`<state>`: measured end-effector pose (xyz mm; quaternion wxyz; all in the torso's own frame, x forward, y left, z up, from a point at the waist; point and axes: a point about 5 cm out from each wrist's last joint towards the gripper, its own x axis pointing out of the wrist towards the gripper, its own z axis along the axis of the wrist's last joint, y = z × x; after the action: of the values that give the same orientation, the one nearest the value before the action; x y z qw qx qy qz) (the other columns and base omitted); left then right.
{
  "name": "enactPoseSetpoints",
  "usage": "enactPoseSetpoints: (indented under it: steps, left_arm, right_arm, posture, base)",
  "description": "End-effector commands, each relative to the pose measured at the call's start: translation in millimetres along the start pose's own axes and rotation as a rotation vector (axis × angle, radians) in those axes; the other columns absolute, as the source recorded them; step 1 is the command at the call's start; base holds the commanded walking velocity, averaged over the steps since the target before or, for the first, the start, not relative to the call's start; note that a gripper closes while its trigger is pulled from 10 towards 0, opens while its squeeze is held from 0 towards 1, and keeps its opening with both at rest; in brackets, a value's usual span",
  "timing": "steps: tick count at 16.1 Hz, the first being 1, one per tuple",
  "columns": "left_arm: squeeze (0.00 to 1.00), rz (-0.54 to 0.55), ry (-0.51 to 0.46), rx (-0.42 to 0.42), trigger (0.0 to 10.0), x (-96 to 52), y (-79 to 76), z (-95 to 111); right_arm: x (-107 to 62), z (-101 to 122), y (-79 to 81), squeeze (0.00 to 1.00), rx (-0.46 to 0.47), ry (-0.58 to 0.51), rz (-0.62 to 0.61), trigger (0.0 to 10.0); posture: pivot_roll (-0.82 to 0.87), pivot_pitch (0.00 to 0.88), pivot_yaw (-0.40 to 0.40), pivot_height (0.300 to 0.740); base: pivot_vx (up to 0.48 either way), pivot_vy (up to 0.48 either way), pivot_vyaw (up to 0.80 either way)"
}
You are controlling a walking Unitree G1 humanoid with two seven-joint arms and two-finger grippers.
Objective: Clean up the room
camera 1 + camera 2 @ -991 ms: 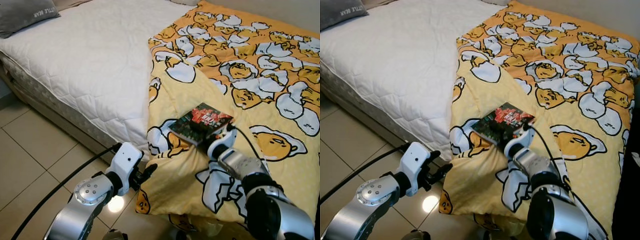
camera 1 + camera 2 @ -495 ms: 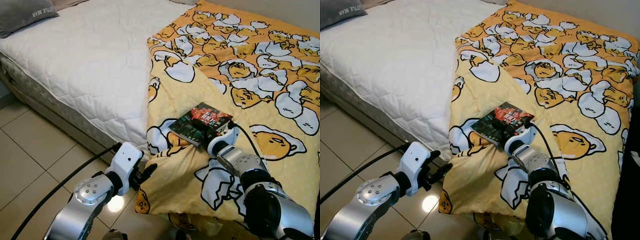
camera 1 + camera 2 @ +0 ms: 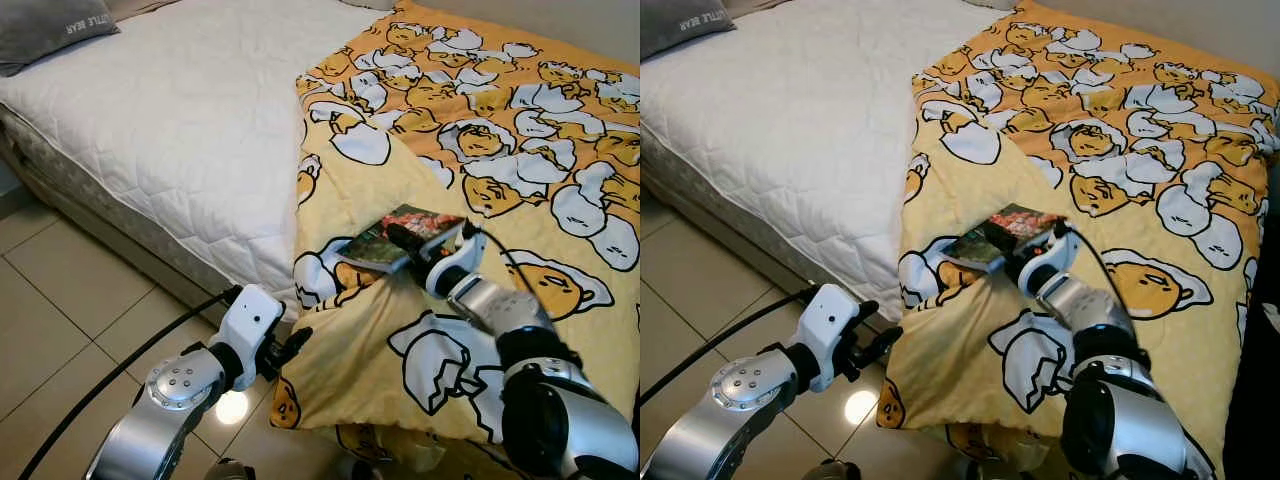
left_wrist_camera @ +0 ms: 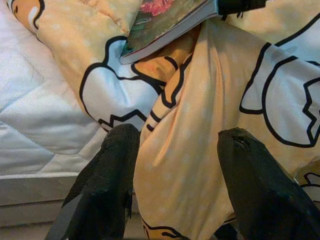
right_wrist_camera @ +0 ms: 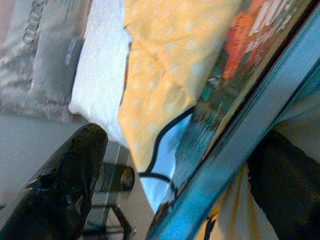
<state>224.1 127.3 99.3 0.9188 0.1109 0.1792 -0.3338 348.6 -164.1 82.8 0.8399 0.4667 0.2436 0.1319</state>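
A: The bed [image 3: 170,120] runs from the near left to the far right, a white quilted mattress with its near edge dropping to the tiled floor [image 3: 60,300]. A grey pillow [image 3: 45,30] lies at the far left corner.

B: And the right half?

A: A yellow blanket [image 3: 520,150] printed with egg cartoons covers it and spills over the near edge, hanging down toward the floor. Its left border crosses the mattress, so the white part to the left is bare, open surface.

B: Where is the book [image 3: 400,235]?

A: On the blanket, near the bed's near edge, just right of the blanket's border. The right gripper [image 3: 425,248] has its jaws on the book's right end, one finger over the cover, one beneath; the right wrist view shows the cover and page edge running between them.

B: The left gripper [image 4: 172,165]?

A: Lower, at the hanging blanket hem in front of the bed. Its jaws stand wide, with a fold of yellow cloth between the fingers [image 4: 107,175]; whether they press it, I cannot tell.

B: Any change from a second ago?

A: The book lay flat with its whole cover facing up; now it is tipped, its right end raised, the cover seen at a slant. The right wrist has shifted right. The left arm looks unchanged.
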Motion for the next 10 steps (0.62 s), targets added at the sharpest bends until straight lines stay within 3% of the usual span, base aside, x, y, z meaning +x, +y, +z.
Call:
enactPoseSetpoints:
  steps: [1, 5, 10]
  left_arm:
    - [0.02, -0.004, 0.013, 0.011, 10.0, 1.2, -0.4, -3]
    - [0.02, -0.013, 0.017, 0.017, 10.0, 2.8, -1.0, -4]
    - [0.02, -0.015, 0.024, 0.026, 10.0, 2.1, 1.1, -5]
  right_arm:
    - [-5.0, 11, 3.3, 0.0, -0.042, -0.013, 0.016, 10.0]
    - [-7.9, 9, 4.8, 0.0, -0.035, -0.004, 0.02, 10.0]
    - [1.9, -7, 8.2, 0.0, -0.003, 0.019, 0.013, 10.0]
  posture:
    - [-0.05, 0.087, -0.035, 0.74]
    - [-0.06, 0.082, -0.026, 0.74]
    - [-0.05, 0.076, -0.021, 0.74]
  base:
    - [0.0, 0.0, 0.0]
    - [0.0, 0.0, 0.0]
    - [0.0, 0.0, 0.0]
